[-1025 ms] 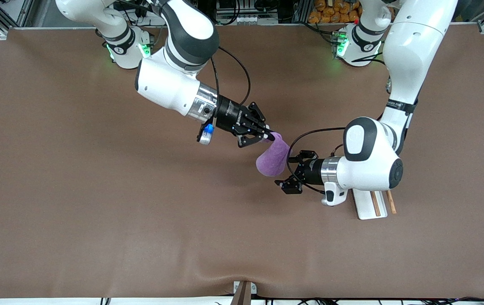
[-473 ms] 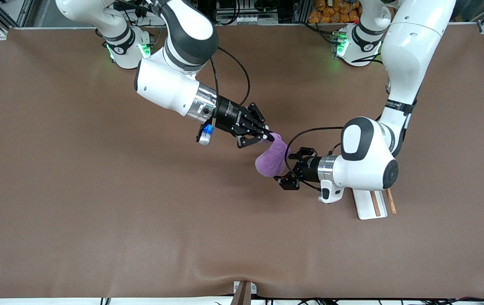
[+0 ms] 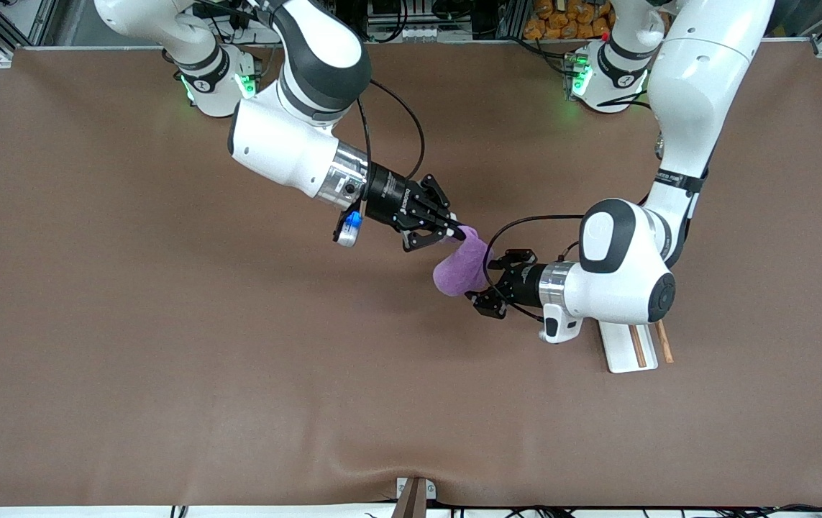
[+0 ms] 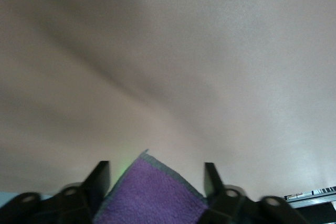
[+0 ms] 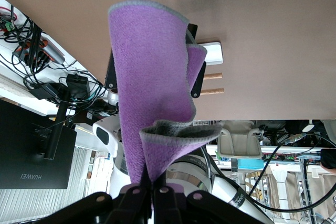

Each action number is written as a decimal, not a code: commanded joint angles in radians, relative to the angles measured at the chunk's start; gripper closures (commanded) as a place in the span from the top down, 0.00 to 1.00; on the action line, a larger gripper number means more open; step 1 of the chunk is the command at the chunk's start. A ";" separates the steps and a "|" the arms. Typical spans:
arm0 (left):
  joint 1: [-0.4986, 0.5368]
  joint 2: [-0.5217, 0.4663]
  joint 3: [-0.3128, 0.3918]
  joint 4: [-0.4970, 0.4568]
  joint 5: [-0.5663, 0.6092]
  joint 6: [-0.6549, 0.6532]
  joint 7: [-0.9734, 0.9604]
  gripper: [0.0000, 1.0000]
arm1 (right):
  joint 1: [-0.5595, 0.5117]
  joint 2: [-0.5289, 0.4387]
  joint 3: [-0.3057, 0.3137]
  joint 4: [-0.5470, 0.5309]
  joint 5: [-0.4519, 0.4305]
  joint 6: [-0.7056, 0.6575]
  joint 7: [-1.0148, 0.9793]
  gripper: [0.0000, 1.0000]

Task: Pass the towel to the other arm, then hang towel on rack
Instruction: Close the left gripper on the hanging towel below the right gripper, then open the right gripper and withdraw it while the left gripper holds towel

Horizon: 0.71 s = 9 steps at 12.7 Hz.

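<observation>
Towel point(image 3: 462, 267): purple, hanging above mid-table so you can hand it over; right gripper point(image 3: 454, 232) clenched on its top corner. Left gripper point(image 3: 488, 286): fingers astride the lower edge, not visibly pinching yet. Rack point(image 3: 630, 347): under your left arm, awaiting the towel

towel point(image 3: 461, 270): purple, grey edging | rack point(image 3: 623, 352): white base, wooden rods | table point(image 3: 166, 345): brown

- We see the table point(image 3: 166, 324) bright and evenly lit from above.
- Soft shadows lie under both arms.
- The left wrist view looks blurry and dim.
- The towel point(image 5: 149, 108) looks sharp and bright.
</observation>
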 commanded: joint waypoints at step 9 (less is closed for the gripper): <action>0.012 -0.091 0.001 0.014 0.155 -0.056 -0.004 0.00 | -0.007 0.006 0.000 0.008 0.009 -0.014 0.012 0.22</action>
